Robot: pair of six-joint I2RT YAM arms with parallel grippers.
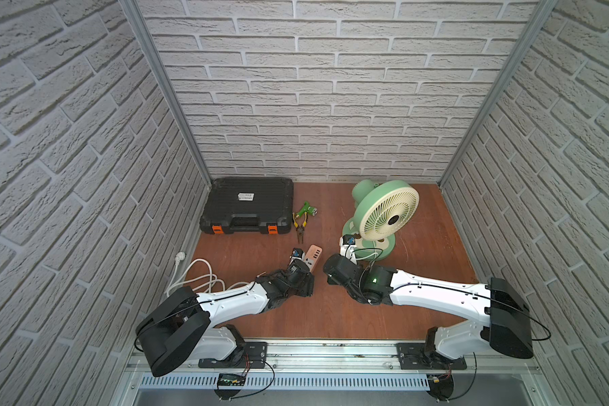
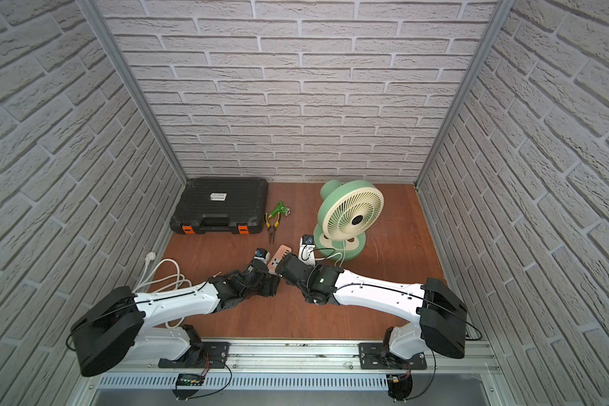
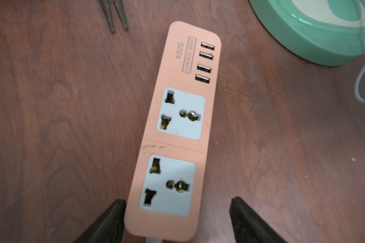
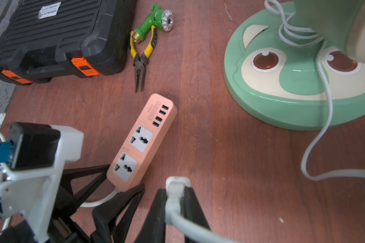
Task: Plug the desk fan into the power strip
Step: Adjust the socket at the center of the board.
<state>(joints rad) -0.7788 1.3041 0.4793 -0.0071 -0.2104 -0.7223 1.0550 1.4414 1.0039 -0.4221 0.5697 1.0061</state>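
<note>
While our left gripper [image 3: 178, 201] stands open astride the cable end of the short peach-pink rectangular power strip [image 3: 175, 145], our right gripper [image 4: 176, 189] is clamped on the small white plug [image 4: 177, 182] of the thin white cord [image 4: 325, 94]. We see the strip lying flat on the brown wooden tabletop [image 1: 331, 309], the plug held in the air to the right of the strip, and the mint-green round desk fan [image 1: 384, 214] with cream slatted grille upright nearby.
</note>
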